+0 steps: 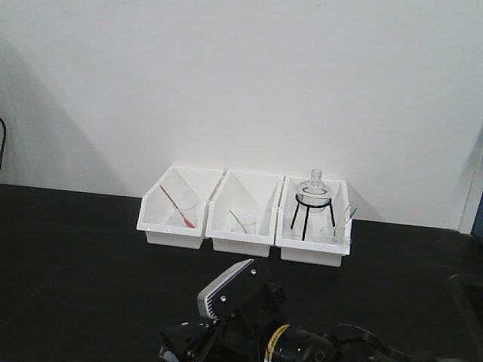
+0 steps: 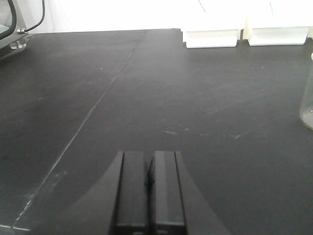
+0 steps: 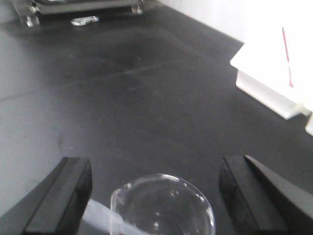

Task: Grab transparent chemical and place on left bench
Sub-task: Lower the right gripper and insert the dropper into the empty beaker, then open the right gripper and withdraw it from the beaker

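In the right wrist view a clear beaker (image 3: pixel 164 205) sits low between the fingers of my right gripper (image 3: pixel 154 159), which is open and touches nothing. The transparent chemical (image 3: pixel 100 216), a pale bluish pipette, leans out over the beaker's rim toward the left finger (image 3: pixel 63 196). My left gripper (image 2: pixel 149 155) is shut and empty, hovering low over the left bench (image 2: pixel 146 98). A clear glass vessel (image 2: pixel 308 100) shows at the right edge of the left wrist view. The bench (image 1: pixel 75 256) runs along a white wall.
Three white bins (image 1: pixel 245 211) stand at the back. The left one holds a red-tipped pipette (image 1: pixel 177 207), the middle a beaker (image 1: pixel 243 221), the right a tripod with a flask (image 1: pixel 313 197). A bin corner (image 3: pixel 266 73) lies right of my right gripper. A footed device (image 3: pixel 83 6) stands far left.
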You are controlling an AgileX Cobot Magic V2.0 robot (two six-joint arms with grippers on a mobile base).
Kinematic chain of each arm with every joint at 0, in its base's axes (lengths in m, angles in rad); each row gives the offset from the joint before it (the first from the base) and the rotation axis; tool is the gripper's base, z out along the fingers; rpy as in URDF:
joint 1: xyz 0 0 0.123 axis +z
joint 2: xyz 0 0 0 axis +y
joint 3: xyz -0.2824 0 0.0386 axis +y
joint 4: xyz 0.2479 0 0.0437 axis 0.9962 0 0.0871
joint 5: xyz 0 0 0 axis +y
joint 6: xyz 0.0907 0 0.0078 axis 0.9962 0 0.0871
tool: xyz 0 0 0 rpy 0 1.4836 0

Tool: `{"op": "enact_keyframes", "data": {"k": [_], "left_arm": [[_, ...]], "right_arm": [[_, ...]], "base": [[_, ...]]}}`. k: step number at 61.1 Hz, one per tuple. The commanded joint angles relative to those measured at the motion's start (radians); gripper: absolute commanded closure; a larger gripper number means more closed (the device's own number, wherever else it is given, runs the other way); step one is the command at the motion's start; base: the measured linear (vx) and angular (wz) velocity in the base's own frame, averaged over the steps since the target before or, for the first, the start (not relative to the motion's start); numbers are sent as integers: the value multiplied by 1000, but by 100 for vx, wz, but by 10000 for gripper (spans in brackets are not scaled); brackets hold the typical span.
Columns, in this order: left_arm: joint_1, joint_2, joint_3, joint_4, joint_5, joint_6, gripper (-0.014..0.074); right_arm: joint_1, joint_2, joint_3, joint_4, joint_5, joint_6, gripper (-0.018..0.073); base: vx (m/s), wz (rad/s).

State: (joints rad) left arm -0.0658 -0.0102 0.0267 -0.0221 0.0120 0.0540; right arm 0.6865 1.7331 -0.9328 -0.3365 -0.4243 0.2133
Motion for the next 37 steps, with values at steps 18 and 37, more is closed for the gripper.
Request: {"op": "enact_keyframes", "data": {"k": [18, 37], "left_arm": [[-2, -19, 16, -1, -78, -8, 600], [-2, -19, 16, -1, -78, -8, 600]], "right_arm": [[-2, -438, 112, 26, 114, 1, 20], [-2, -795, 278, 27, 369, 0, 22]], "base": [[0, 0], [0, 0]]}}
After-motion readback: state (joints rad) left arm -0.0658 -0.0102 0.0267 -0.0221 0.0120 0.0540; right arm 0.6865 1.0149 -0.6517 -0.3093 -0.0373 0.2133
